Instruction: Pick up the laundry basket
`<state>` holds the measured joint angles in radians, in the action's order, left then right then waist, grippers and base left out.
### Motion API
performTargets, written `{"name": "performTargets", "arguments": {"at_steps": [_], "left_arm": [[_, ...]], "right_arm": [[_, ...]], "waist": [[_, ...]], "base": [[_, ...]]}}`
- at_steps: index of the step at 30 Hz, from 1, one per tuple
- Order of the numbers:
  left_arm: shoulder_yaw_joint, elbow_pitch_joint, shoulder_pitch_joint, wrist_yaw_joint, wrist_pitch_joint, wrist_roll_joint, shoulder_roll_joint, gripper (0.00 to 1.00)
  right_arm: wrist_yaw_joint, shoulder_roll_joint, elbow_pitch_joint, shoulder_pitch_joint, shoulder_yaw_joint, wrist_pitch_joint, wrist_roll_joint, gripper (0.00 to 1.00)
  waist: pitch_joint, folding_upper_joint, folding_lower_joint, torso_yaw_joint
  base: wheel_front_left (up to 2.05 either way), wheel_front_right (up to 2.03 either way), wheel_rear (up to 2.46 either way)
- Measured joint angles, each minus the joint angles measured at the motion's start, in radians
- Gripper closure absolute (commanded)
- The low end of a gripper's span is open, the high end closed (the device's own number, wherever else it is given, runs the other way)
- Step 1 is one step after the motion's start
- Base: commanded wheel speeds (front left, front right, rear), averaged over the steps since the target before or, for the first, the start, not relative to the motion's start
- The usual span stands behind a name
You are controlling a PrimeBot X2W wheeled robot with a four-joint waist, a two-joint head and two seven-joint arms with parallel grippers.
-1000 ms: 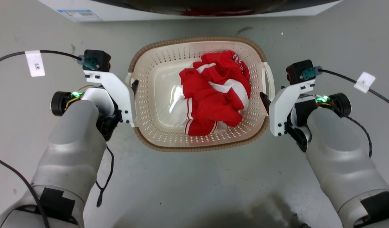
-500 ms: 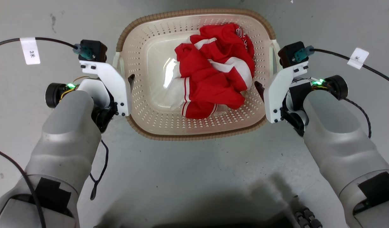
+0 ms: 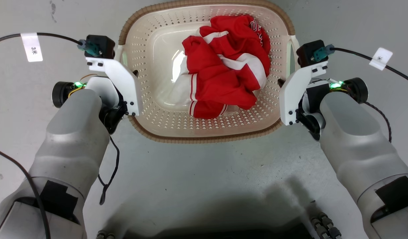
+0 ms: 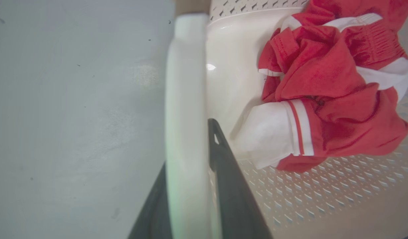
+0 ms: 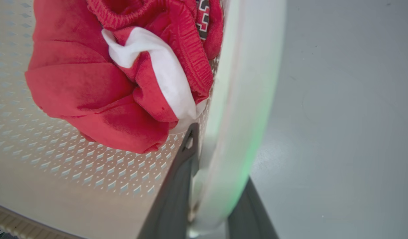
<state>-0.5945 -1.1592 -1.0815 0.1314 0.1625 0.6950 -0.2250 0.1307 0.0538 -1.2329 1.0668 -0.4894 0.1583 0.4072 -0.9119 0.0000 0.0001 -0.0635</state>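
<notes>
We are clamping our left gripper [image 4: 189,149] on the left handle [image 4: 185,99] and our right gripper [image 5: 220,159] on the right handle [image 5: 247,83]. The laundry basket [image 3: 207,127], carrying a red-and-white garment [image 3: 224,73], is looming larger between our arms than a second ago. Our head has shifted too, and we cannot tell whether we are raising the basket off the floor [image 3: 204,182].

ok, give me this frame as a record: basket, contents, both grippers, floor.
basket: laundry basket, cream, perforated, brown rim
contents: red and white garment, bunched toward the robot's right
left gripper: jaws shut on left handle
right gripper: jaws shut on right handle
floor: grey, scuffed
lifted: cannot tell
</notes>
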Motion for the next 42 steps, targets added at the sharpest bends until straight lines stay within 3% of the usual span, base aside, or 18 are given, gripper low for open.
{"name": "performTargets", "arguments": {"at_steps": [11,28,42], "left_arm": [[-0.071,-0.009,0.003,-0.001,0.049,0.07,0.003,1.0],[-0.175,0.02,0.095,-0.007,0.352,0.247,0.002,1.0],[-0.235,0.03,0.212,-0.008,0.52,0.37,-0.007,1.0]], "right_arm": [[-0.001,-0.001,-0.021,-0.002,-0.046,0.012,0.045,1.0],[-0.002,0.007,-0.021,-0.087,-0.127,0.338,0.219,1.0],[-0.002,0.008,-0.024,-0.198,-0.165,0.492,0.324,1.0]], "waist": [[0.046,0.0,0.0,0.001],[0.286,0.0,-0.0001,0.017],[0.53,0.0,-0.0002,0.025]], "base": [[0.0,0.0,0.0],[0.0,0.0,0.0],[0.0,0.0,0.0]]}}
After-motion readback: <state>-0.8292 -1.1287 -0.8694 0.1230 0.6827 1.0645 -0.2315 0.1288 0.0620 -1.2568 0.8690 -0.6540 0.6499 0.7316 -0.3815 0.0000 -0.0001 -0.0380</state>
